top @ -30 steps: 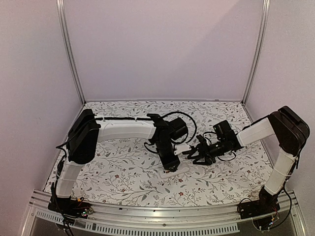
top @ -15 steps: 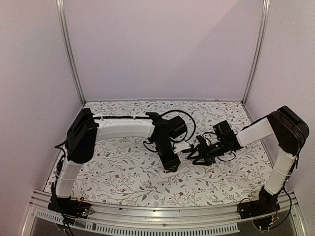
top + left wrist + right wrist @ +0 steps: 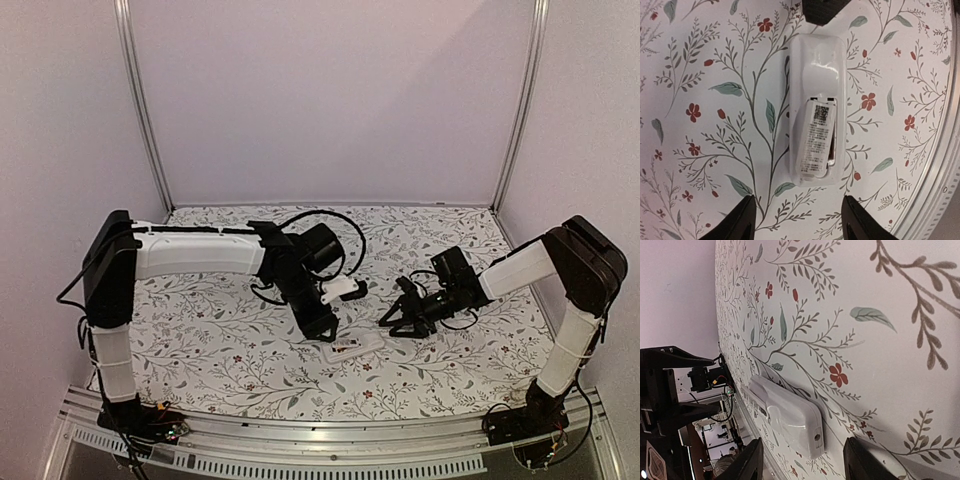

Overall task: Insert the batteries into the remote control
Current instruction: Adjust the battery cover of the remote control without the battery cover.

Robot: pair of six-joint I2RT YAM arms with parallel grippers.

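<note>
The remote control (image 3: pixel 352 348) lies back up on the flowered cloth, small, white and oblong. In the left wrist view the remote control (image 3: pixel 815 75) has a labelled white piece (image 3: pixel 814 142) sitting askew in its recess, with a dark sliver (image 3: pixel 831 147) beside it. The batteries are hidden. My left gripper (image 3: pixel 318 326) (image 3: pixel 802 226) hangs open just short of the remote's near end, holding nothing. My right gripper (image 3: pixel 392 322) (image 3: pixel 807 465) is open low over the cloth to the right, with the end of the remote control (image 3: pixel 790 412) just ahead of its fingertips.
A metal rail (image 3: pixel 320 438) runs along the table's near edge and shows as the rail (image 3: pixel 940 160) in the left wrist view. Plain walls and two upright posts (image 3: pixel 140 110) close in the cloth. A black part (image 3: pixel 820 9) sits at the remote's far end.
My left arm has lifted and swung back to the left off the remote, its jaws wider than a second ago. The remote now lies uncovered. The right gripper has barely moved.
</note>
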